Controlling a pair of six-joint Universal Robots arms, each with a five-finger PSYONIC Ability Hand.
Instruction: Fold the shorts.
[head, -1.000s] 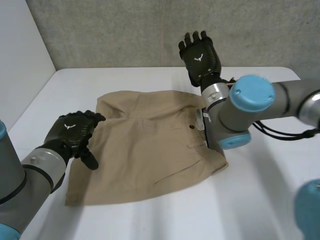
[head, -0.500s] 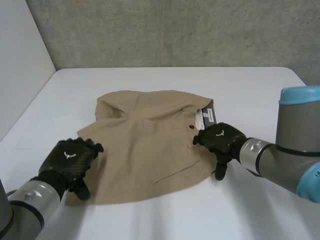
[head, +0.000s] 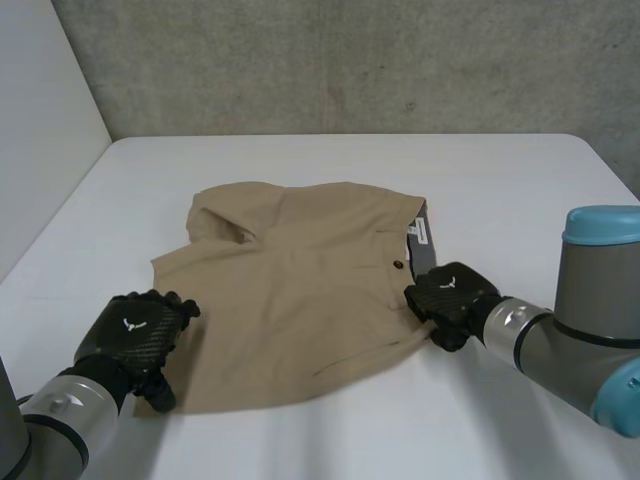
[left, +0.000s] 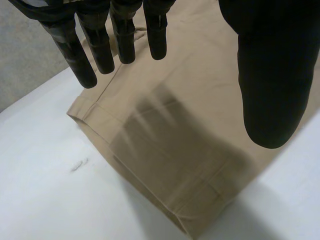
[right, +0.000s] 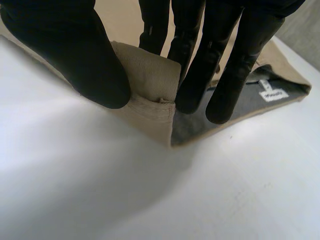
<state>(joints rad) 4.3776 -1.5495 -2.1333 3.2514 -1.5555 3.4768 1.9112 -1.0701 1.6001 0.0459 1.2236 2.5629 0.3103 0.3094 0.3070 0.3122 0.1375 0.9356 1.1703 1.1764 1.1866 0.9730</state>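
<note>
The beige shorts (head: 300, 280) lie flat in the middle of the white table (head: 520, 180), waistband to the right and leg hems to the left. My right hand (head: 450, 295) is at the near waistband corner (right: 150, 80), with thumb (right: 75, 50) and fingers pinching the folded cloth there. The grey inner lining with a white label (right: 272, 94) shows beside those fingers. My left hand (head: 135, 335) hangs open just above the near leg hem (left: 190, 150), its fingers (left: 100, 45) straight and spread with the thumb (left: 270, 75) apart.
A grey wall runs along the table's far edge and a white panel stands at the left. Bare tabletop surrounds the shorts on all sides.
My right arm swung down from the far side to the waistband corner and its hand closed on the cloth. My left hand drew nearer to the front leg hem.
</note>
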